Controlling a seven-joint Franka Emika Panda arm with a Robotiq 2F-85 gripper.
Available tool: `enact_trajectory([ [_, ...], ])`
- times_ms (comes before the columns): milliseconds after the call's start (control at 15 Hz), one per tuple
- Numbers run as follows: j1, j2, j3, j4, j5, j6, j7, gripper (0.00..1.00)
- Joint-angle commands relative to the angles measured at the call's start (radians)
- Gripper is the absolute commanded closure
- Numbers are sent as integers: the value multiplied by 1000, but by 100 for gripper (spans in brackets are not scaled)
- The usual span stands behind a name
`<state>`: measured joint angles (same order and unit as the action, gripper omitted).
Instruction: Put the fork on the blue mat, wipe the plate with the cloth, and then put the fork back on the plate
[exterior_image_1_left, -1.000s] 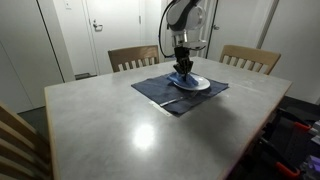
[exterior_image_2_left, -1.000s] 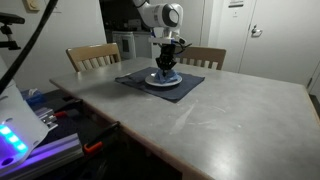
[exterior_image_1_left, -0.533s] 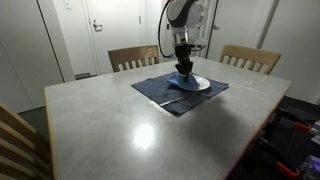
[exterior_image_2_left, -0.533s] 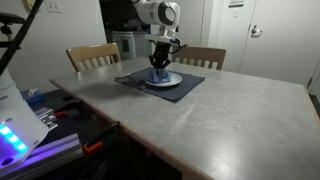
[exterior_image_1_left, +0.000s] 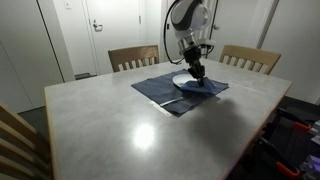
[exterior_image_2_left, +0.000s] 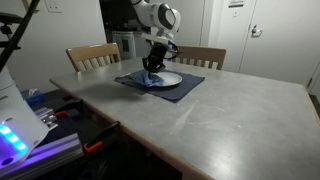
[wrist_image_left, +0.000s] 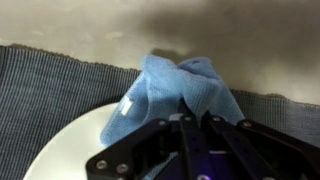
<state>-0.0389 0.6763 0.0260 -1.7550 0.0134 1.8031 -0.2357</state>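
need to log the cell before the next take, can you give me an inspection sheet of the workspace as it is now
surface: grey table, bare apart from the job's things
blue mat: flat on the table
plate: white, on the mat
cloth: bunched over the plate's rim and the mat
fork: thin pale line on the mat, likely it; too small to be sure
clutter: nothing seen on the table
hand: shut on the cloth
cables: dark cable beside the table
surroundings: wooden chairs, doors, lit equipment
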Motion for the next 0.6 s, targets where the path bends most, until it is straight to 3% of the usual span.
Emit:
enact_trajectory([
  [0,14,13,-45,-13,-18,-37,158,98],
  [533,51,57,-111,36,-94,-61,436,98],
])
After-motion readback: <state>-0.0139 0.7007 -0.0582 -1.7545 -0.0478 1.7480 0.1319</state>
